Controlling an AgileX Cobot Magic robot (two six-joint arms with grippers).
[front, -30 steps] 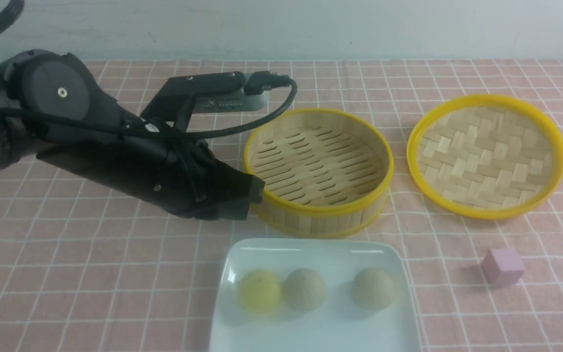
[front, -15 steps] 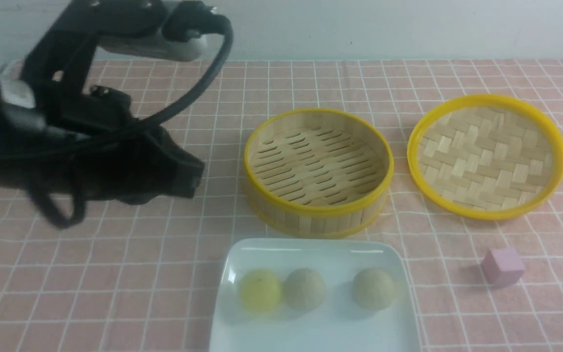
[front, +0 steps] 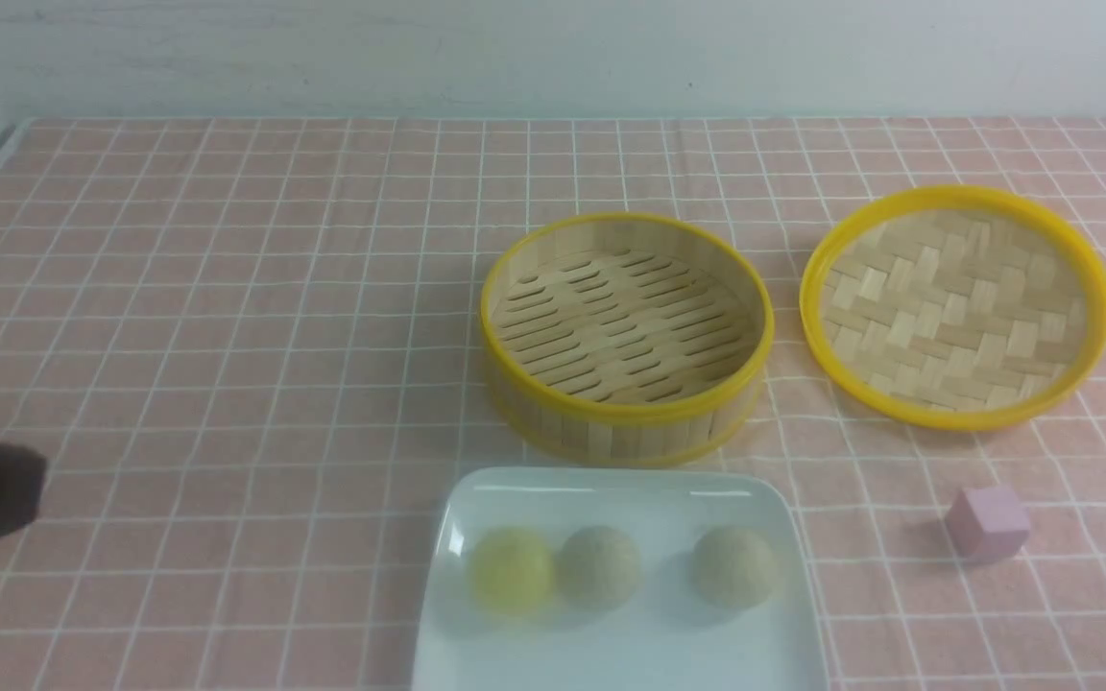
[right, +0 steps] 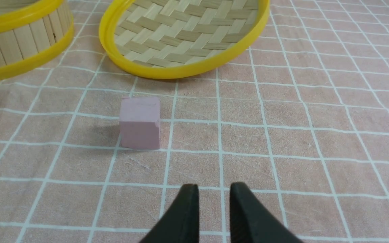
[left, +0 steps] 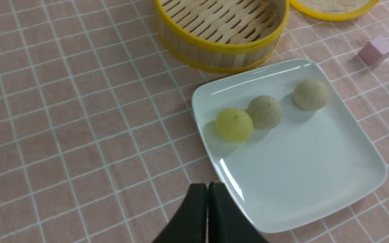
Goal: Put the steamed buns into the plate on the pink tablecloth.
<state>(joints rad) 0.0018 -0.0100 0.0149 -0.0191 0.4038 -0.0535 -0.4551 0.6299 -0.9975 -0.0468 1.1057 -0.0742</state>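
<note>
All three steamed buns (left: 265, 111) sit plated just ahead of our clenched, empty left claw (left: 208, 189), so we hold clear.

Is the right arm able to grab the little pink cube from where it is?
Probably yes. The right gripper points toward the pink cube, which sits alone on the pink tablecloth with nothing between them. Its jaws look slightly apart and may need opening wider.

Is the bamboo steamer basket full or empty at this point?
Empty. The steamer basket shows only its bare slatted floor, and all three steamed buns sit on the plate in front of it.
</note>
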